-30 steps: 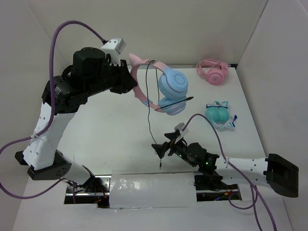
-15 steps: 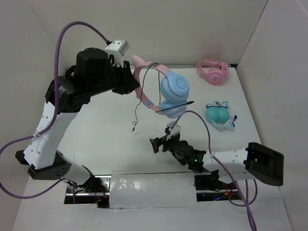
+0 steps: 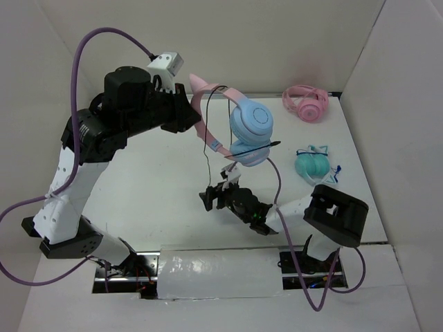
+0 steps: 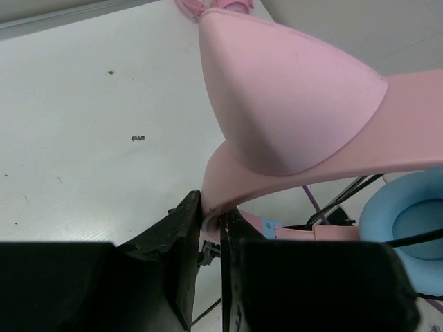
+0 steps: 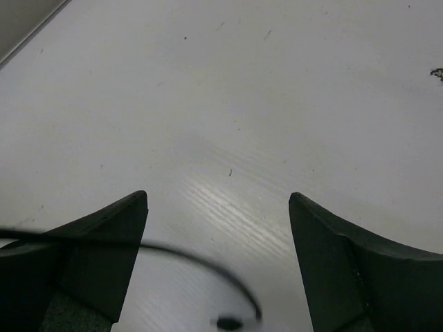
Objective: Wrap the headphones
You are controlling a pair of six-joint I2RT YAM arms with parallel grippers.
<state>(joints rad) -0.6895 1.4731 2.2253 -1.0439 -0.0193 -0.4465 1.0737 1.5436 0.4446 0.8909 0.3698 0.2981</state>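
Observation:
The headphones (image 3: 249,124), with a pink cat-ear headband and light blue earcups, hang in the air above the table's middle. My left gripper (image 3: 196,123) is shut on the headband; in the left wrist view the pink band (image 4: 291,104) is pinched between the jaws of that gripper (image 4: 211,207). The thin black cable (image 3: 205,149) loops over the band and hangs down. My right gripper (image 3: 210,198) is open just below the cable's loose end. In the right wrist view the gripper (image 5: 218,200) is open, with the blurred cable (image 5: 187,254) curving low between the fingers, not gripped.
All-pink headphones (image 3: 306,104) lie at the far right corner. Teal headphones (image 3: 315,164) lie at the right side. White walls close in the table on three sides. A foil-covered strip (image 3: 218,273) runs along the near edge.
My right gripper has moved left and away from the near edge, its arm folding back. The hanging cable has swung left and back. The left gripper still holds the headband.

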